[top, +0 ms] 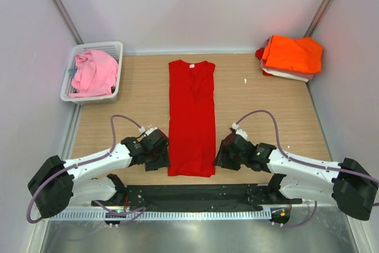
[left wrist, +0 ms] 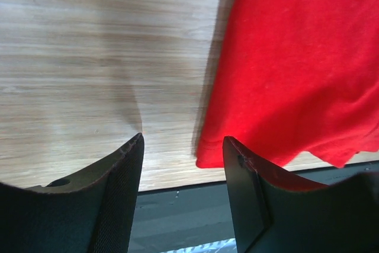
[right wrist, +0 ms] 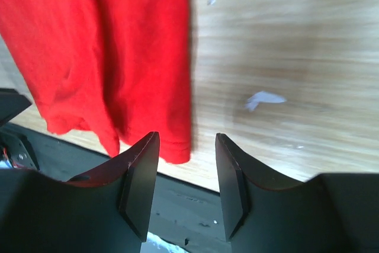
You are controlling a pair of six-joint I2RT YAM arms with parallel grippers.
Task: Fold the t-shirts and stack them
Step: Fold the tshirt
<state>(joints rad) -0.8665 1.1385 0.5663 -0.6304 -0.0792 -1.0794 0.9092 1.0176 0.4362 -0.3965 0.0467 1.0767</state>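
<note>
A bright red t-shirt (top: 191, 117) lies on the table (top: 266, 111) folded into a long narrow strip, collar at the far end. My left gripper (top: 159, 161) is open and empty beside the strip's near left corner (left wrist: 207, 159). My right gripper (top: 222, 159) is open and empty beside the near right corner (right wrist: 177, 152). An orange t-shirt (top: 293, 54) tops a folded stack over a white one at the far right. A pink t-shirt (top: 93, 73) lies crumpled in a basket.
The white basket (top: 116, 69) stands at the far left. A black strip (top: 195, 192) runs along the table's near edge. White walls close in both sides. A small white scrap (right wrist: 263, 99) lies on the wood right of the red shirt.
</note>
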